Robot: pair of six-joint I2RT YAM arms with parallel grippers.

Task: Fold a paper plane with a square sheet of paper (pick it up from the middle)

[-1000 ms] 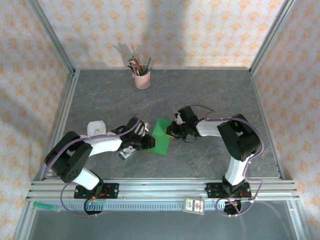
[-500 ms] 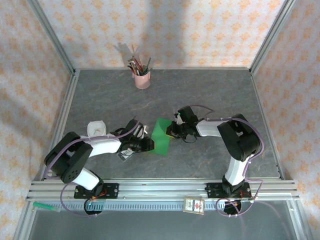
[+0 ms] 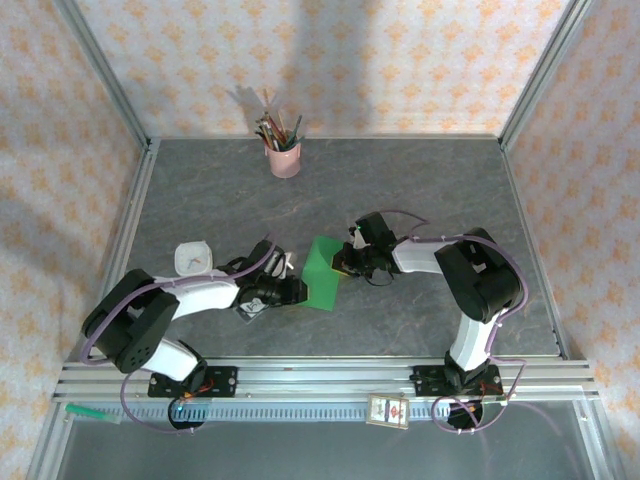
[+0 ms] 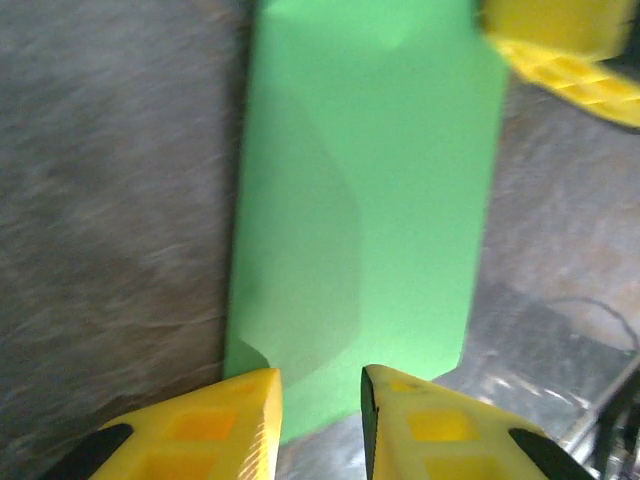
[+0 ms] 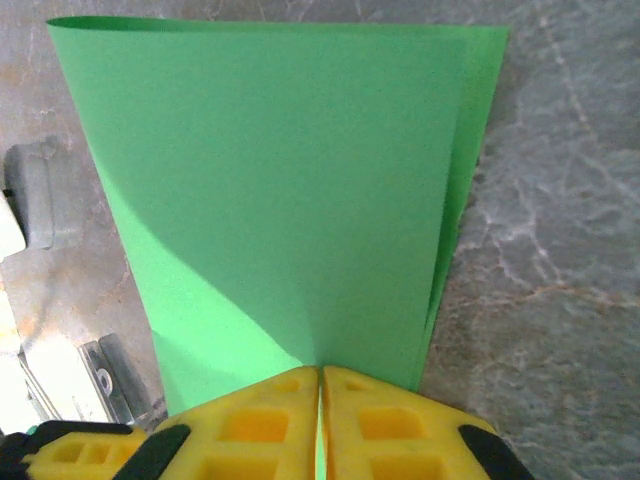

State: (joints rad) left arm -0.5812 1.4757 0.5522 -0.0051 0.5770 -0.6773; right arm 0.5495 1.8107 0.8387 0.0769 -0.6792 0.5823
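The square sheet of paper (image 3: 322, 272) is bright green and folded in half, with its two layers slightly offset along one edge (image 5: 290, 180). My right gripper (image 5: 320, 375) is shut on its right edge, and in the top view that gripper (image 3: 341, 264) sits just right of the sheet. My left gripper (image 3: 297, 290) is at the sheet's left edge. In the left wrist view its fingertips (image 4: 320, 400) stand apart, with the sheet's near edge (image 4: 370, 200) showing in the gap between them. The right gripper's yellow fingers (image 4: 570, 60) show at the sheet's far end.
A pink cup of pencils (image 3: 284, 155) stands at the back of the grey table. A small white dish (image 3: 193, 258) lies by the left arm. A white dark-bordered card (image 3: 248, 311) lies partly under the left wrist. Metal frame rails (image 3: 320, 375) run along the near edge.
The left arm has drawn back slightly toward the near left, uncovering more of the white dish. The right gripper and the sheet have hardly moved.
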